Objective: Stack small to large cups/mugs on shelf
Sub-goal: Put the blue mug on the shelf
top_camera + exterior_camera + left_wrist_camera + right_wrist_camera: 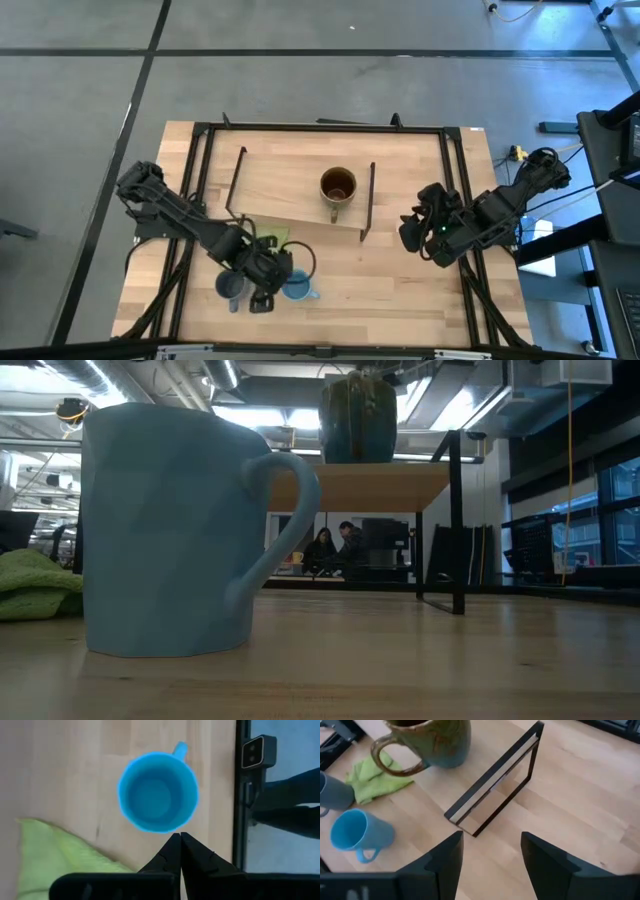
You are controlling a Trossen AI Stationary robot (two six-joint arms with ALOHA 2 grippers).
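The left tool [180,851], fingers pressed together and gripping nothing, hangs just beside the blue mug [158,792]. Lowered like that, it would likely knock the mug over. The right tool [491,851] waits open.

Two people [335,548] are sitting at desks beyond the table in an open workspace, ceiling strip lights [225,374] glowing over exposed ducts, daylight coming through tall windows [580,525]; grey concrete floor [300,85] is surrounding the wooden tabletop [420,290].
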